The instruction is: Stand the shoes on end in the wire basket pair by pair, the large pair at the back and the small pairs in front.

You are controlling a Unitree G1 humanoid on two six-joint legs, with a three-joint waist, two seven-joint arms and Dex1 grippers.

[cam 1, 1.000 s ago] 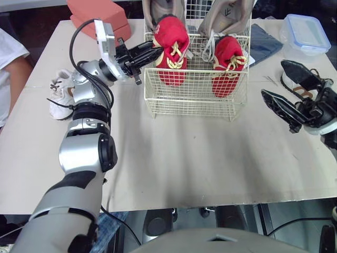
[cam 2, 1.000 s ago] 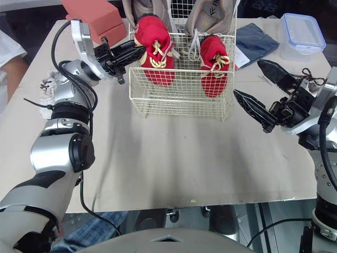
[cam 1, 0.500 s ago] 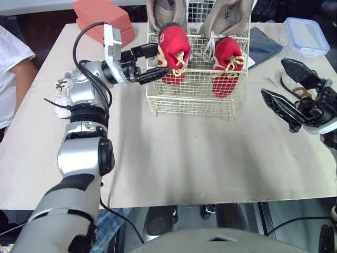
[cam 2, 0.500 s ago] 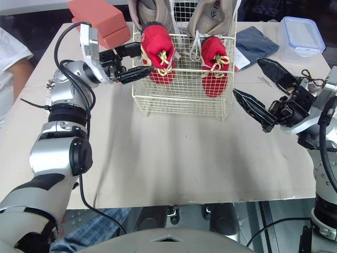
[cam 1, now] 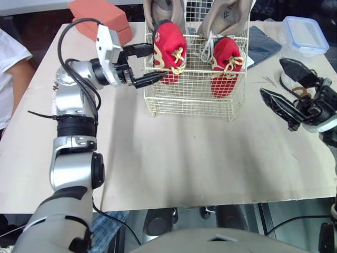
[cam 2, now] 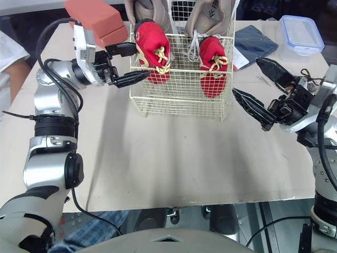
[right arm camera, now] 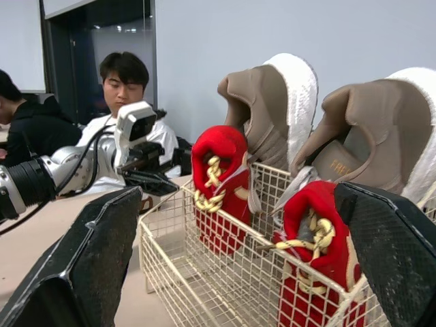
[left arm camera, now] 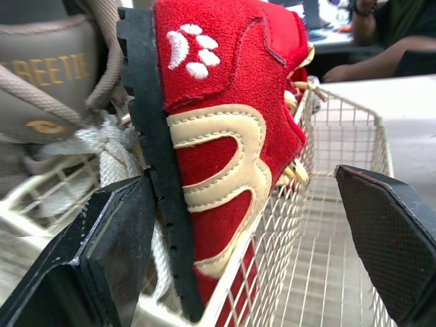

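In basket (cam 1: 189, 103), tan pair (cam 1: 164, 10) cropped; L end effector (cam 1: 159, 61), R end effector (cam 1: 272, 78) spread.

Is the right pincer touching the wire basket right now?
Apart. Left eye view shows bare table between the right pincer and the wire basket.

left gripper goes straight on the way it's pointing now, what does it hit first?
Most likely the left red shoe standing in the wire basket: it sits dead ahead, framed by the open left gripper. One finger may catch the basket's wire wall first; depth is unclear.
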